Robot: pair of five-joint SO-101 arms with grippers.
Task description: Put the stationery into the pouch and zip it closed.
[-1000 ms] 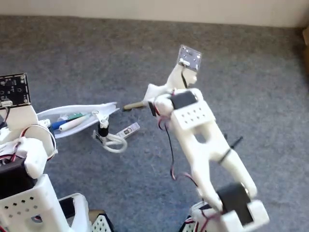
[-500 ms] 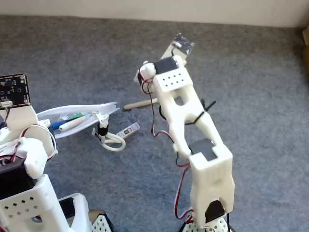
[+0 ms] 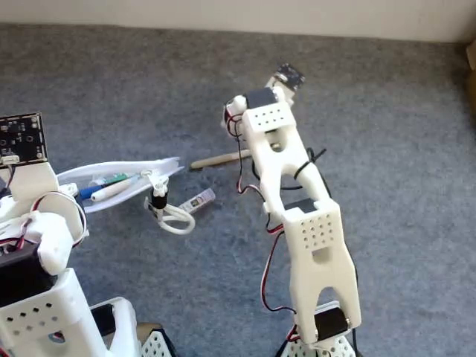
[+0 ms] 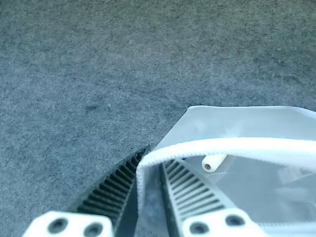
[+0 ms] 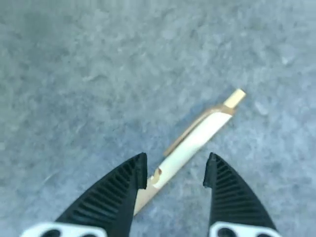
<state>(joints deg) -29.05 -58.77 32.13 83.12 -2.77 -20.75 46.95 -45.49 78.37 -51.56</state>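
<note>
Straddling one end of the pen (image 5: 197, 138) with jaws spread, the right gripper (image 5: 177, 160) is the nearer one, pen axis slanting across the gap; left gripper (image 4: 150, 160) pinches the pouch (image 4: 237, 123) rim.

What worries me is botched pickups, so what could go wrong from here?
The right gripper hangs open over the tan pen, which lies slanted across the gap, near one finger; closing may nudge or roll it on the carpet instead of clamping it. The left gripper pinches just the rim of the pouch, and the mouth looks narrow with a white pen already inside, so the next one may snag on the zipper edge.
</note>
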